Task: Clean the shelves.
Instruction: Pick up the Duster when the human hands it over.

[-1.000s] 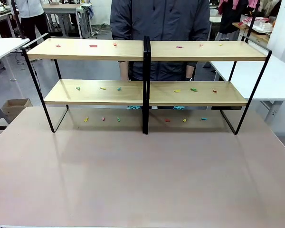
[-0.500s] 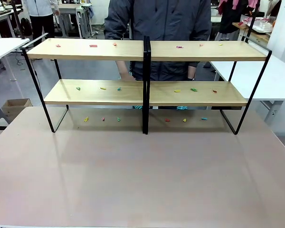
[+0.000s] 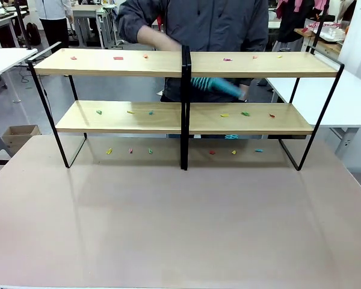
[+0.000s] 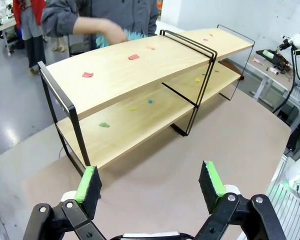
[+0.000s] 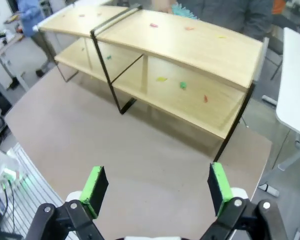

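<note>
Brownish-grey tabletop (image 3: 180,223) carries the shelves (image 3: 108,63) along its far side, with a person (image 3: 216,24) standing behind. The left gripper (image 4: 150,180) and right gripper (image 5: 157,186) hang back, fingers spread wide and empty. A blurred teal duster (image 3: 215,86) shows between the tiers, and small scraps (image 3: 118,58) dot both boards. Reaching in now could strike the person's arm or clip the shelves, and brushing may scatter scraps.
</note>
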Robot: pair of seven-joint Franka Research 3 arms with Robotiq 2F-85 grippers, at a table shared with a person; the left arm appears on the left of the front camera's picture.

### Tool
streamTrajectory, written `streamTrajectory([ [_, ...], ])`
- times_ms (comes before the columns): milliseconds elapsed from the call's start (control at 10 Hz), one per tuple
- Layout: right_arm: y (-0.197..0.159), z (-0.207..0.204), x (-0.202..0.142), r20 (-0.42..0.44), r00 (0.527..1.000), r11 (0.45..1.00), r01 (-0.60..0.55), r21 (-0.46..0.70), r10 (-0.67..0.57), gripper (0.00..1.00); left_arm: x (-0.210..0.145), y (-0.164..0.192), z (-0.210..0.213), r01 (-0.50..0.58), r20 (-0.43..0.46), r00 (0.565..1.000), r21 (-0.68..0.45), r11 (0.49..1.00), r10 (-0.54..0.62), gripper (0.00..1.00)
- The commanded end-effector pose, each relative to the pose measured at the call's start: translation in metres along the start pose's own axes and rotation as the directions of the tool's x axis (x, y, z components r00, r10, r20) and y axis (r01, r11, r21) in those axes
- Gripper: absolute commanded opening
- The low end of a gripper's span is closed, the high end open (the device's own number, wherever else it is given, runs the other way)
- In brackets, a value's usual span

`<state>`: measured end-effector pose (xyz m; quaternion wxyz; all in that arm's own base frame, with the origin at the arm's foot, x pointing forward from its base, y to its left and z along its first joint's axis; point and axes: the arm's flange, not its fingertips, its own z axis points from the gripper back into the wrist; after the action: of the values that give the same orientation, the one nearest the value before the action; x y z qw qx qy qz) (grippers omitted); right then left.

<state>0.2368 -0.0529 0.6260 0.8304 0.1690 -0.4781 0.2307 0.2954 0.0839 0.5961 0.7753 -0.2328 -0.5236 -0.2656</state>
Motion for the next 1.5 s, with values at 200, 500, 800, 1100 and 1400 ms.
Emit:
streamTrajectory([
  [200,0.042,-0.015,-0.061,0.072,0.995,0.996,0.078,-0.05,-0.074,1.0,-0.092,-0.045,-0.011,0.015,-0.008,1.0,-0.015,1.0,-0.016,1.0],
  [500,0.041,-0.018,-0.061,0.072,0.993,0.993,0.093,-0.067,-0.088,1.0,-0.095,-0.039,-0.009,0.016,-0.011,1.0,-0.019,1.0,-0.016,1.0],
  [800,0.013,0.013,0.009,0.048,0.996,0.996,0.074,-0.055,-0.071,1.0,-0.018,0.016,0.007,-0.006,-0.022,1.0,-0.021,1.0,0.006,1.0],
  [1100,0.013,0.013,0.009,0.048,0.996,0.996,0.074,-0.055,-0.071,1.0,-0.018,0.016,0.007,-0.006,-0.022,1.0,-0.021,1.0,0.006,1.0],
  [1400,0.013,0.013,0.009,0.048,0.996,0.996,0.074,-0.055,-0.071,1.0,-0.018,0.016,0.007,-0.006,-0.022,1.0,-0.021,1.0,0.006,1.0],
])
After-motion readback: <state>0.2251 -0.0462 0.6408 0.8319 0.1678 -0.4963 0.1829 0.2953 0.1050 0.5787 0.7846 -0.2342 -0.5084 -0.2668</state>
